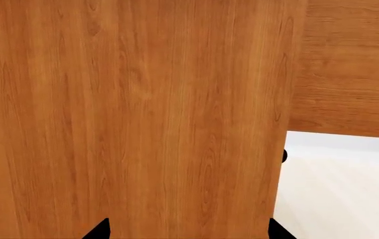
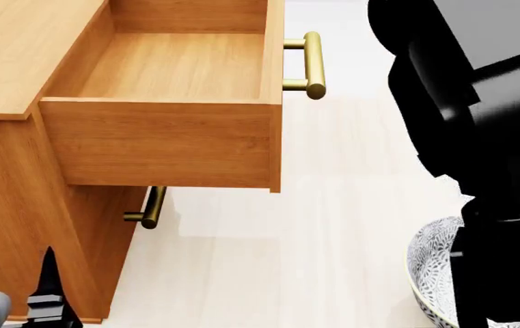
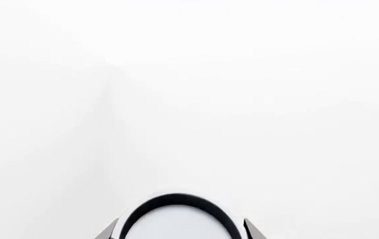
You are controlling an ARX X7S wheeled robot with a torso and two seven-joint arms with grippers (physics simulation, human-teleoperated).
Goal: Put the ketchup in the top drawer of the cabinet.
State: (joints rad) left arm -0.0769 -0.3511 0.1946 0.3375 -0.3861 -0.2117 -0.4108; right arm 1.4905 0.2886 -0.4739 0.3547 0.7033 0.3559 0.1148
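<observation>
Pale floor under cabinet and bowl

The pale wood-look floor (image 2: 314, 225) carried the orange-brown cabinet (image 2: 22, 205), which stood just beside the left end effector (image 2: 50, 287); the grey patterned bowl (image 2: 428, 273) rested on the floor well apart from that end effector, below the right arm.

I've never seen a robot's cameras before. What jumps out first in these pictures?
In the head view, the open top drawer, empty inside, juts out of the orange-brown cabinet, its brass handle toward the pale floor. At that view's right a big black arm blocks much of the scene, with a grey patterned bowl peeking out beneath it.
</observation>
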